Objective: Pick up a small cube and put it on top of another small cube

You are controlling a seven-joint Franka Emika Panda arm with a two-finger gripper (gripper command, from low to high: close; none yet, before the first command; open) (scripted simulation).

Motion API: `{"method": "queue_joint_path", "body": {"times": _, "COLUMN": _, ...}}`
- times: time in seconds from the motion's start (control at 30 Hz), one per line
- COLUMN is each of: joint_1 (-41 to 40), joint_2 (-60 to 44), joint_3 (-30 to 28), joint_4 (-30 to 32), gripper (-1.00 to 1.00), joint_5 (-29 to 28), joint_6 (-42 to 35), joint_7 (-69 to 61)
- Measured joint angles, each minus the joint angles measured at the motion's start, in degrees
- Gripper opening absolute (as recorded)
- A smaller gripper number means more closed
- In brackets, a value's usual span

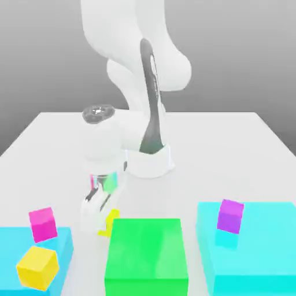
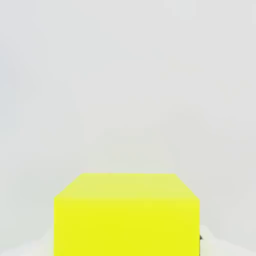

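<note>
The small cube (image 1: 110, 222) is plain yellow and sits on the white table just behind the green block (image 1: 147, 257), which hides its lower edge. My gripper (image 1: 104, 223) is down at table height around it, and one white finger (image 1: 91, 213) presses against the side of the cube towards the exterior view's left. In the hand view the small cube (image 2: 127, 215) lies close and centred, with a dark sliver of a pad touching one side. A magenta cube (image 1: 43, 224) of about the same size rests on the cyan block (image 1: 65, 241) at the exterior view's left.
A larger yellow cube (image 1: 37, 267) sits on the left cyan block in front of the magenta one. A purple cube (image 1: 230, 215) stands on a wide cyan block (image 1: 266, 248) at the right. The arm's base (image 1: 151, 163) rises behind the gripper.
</note>
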State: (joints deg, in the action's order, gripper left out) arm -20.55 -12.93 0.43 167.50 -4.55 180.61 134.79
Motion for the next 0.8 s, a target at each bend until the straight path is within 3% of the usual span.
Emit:
{"method": "queue_joint_path", "body": {"times": 0.13, "joint_1": -2.79, "joint_2": 6.79, "joint_3": 3.54, "joint_4": 1.12, "gripper": -1.00, "joint_5": 3.18, "joint_6": -5.66, "joint_7": -2.51}}
{"method": "queue_joint_path", "body": {"times": 0.3, "joint_1": -2.43, "joint_2": 16.32, "joint_3": 3.83, "joint_4": 2.46, "gripper": -1.00, "joint_5": 5.74, "joint_6": -13.90, "joint_7": -4.88}}
{"method": "queue_joint_path", "body": {"times": 0.8, "joint_1": -4.45, "joint_2": 18.78, "joint_3": -2.49, "joint_4": -15.55, "gripper": -1.00, "joint_5": 3.76, "joint_6": -34.38, "joint_7": -37.26}}
